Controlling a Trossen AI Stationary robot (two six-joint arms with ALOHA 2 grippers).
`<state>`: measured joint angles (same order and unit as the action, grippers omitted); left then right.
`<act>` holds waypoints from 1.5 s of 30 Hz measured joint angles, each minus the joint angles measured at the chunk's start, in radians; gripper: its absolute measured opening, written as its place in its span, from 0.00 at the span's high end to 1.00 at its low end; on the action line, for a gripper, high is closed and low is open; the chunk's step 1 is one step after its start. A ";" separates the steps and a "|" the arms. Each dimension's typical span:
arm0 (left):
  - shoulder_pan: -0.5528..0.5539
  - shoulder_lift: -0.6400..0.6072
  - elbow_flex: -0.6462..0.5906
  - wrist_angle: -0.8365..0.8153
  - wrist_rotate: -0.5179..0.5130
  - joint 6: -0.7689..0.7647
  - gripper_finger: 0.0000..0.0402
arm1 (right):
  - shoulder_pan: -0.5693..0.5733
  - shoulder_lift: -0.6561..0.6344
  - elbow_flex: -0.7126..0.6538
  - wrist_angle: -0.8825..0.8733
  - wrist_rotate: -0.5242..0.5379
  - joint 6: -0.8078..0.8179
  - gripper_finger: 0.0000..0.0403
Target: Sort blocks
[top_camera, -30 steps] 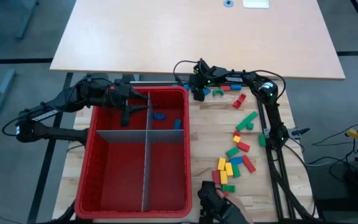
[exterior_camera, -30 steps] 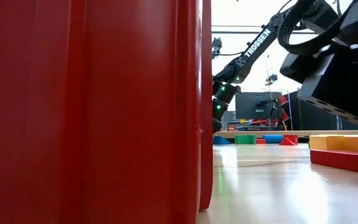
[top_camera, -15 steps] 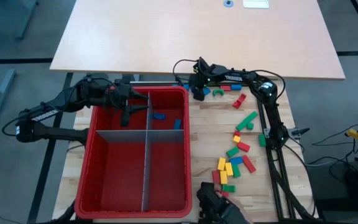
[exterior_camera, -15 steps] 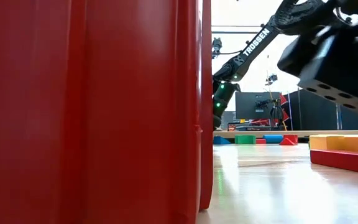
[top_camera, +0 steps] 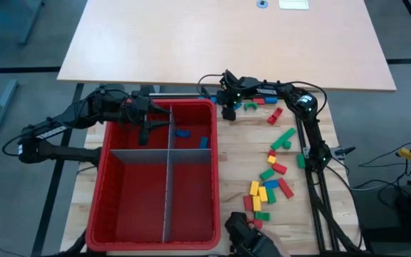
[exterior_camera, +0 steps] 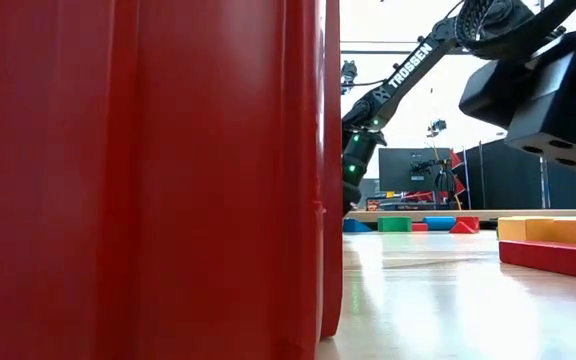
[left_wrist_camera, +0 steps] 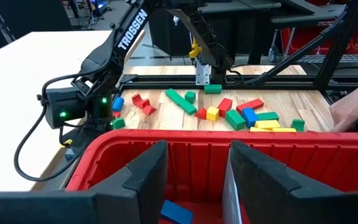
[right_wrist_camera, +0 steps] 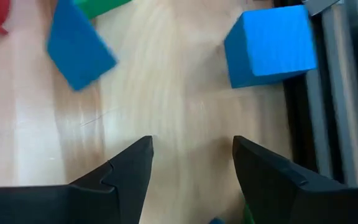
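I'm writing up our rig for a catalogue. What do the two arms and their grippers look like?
Both arms are black, jointed, with black cables looped alongside. The right arm carries white TROSSEN lettering and green indicator lights near its wrist. The left gripper and right gripper each have two broad, dark, angular fingers with a matte finish.

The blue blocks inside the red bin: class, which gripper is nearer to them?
Left. The left gripper hangs open over the red bin, beside the blue blocks. The right gripper, also open, is outside the bin over the table.
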<state>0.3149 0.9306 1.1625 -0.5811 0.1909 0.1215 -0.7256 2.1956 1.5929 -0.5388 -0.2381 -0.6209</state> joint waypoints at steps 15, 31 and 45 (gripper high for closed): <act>0.000 0.000 0.000 -0.012 0.000 0.008 0.61 | 0.005 -0.008 0.063 0.002 -0.003 0.053 0.48; 0.000 0.000 0.000 -0.020 0.000 0.018 0.62 | 0.058 -0.041 0.071 -0.080 -0.130 0.054 0.49; 0.000 0.000 0.000 -0.021 -0.001 0.018 0.62 | 0.078 -0.064 0.071 -0.077 -0.034 0.043 0.49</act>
<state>0.3148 0.9310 1.1625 -0.6022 0.1904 0.1398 -0.6478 2.1315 1.6642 -0.6159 -0.2720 -0.5776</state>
